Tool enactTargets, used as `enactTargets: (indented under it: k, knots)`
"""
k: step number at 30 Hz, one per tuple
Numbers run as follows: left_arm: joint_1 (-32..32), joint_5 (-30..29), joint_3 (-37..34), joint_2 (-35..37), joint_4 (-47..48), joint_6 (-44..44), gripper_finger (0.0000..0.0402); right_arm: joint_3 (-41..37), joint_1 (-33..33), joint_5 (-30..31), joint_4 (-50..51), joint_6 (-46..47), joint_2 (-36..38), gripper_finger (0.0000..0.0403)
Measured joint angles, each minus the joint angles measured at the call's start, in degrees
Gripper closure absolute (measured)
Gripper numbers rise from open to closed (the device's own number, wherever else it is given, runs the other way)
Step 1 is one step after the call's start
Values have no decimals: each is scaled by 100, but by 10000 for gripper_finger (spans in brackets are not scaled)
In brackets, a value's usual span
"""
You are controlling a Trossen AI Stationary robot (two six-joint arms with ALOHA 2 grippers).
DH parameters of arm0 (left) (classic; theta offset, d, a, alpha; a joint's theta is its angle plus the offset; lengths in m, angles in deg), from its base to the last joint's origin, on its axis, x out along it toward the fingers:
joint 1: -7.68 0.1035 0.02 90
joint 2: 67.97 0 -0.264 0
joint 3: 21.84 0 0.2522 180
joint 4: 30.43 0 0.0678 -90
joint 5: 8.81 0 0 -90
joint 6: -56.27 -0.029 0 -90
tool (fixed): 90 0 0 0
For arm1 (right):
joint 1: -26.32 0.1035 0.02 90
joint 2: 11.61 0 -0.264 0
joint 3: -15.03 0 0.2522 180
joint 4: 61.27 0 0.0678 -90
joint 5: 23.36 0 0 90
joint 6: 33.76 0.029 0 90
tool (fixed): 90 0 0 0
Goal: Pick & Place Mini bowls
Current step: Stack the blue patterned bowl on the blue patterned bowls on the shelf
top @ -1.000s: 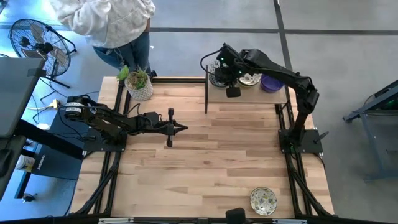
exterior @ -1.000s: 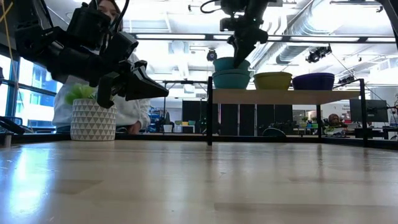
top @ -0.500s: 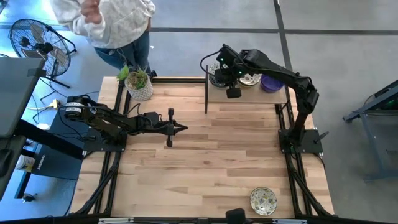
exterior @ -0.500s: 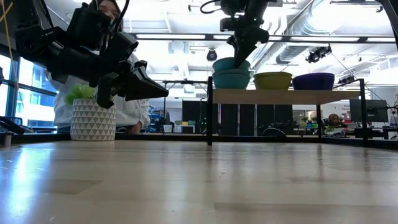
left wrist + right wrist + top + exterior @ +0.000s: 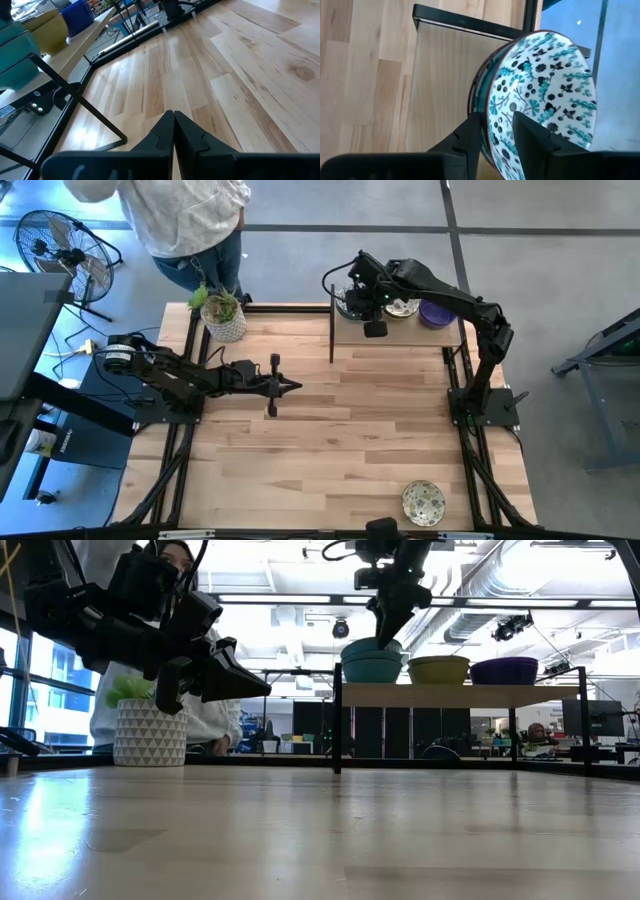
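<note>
Two dark robot arms work over a pale wooden table (image 5: pixel 330 430). From above, the right gripper (image 5: pixel 352 298) reaches onto a small raised wooden shelf (image 5: pixel 395 332) at the table's far edge, over a stack of small patterned bowls (image 5: pixel 349 304); a cream speckled bowl (image 5: pixel 403 307) and a glossy purple bowl (image 5: pixel 435 313) sit beside it. Another floral bowl (image 5: pixel 423 502) lies alone near the front edge, likely the drop area. The left gripper (image 5: pixel 287 387) waits mid-table.

At table height, the right gripper (image 5: pixel 385 625) points straight down into the teal stacked bowls (image 5: pixel 371 659), mouths upward.

On the left wrist, the fingers (image 5: pixel 172 131) are pressed together, holding nothing.

On the right wrist, the fingers (image 5: pixel 472 134) straddle the top bowl's (image 5: pixel 542 95) rim, slightly parted, a loose pinch, not clearly gripping.
</note>
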Motion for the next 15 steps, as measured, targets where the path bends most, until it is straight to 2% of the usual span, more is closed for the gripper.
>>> enactTargets:
  k: [4,7,10,15]
  knots:
    - [0,2,1,0,8,0,401,0,31,-72,-14,38,185,304]
    - [0,2,0,0,20,0,402,0,33,-397,0,179,306,318]
    - [0,2,1,0,20,0,401,0,9,-615,12,309,343,342]
    - [0,7,0,0,22,0,402,-250,-95,-625,-126,301,322,393]
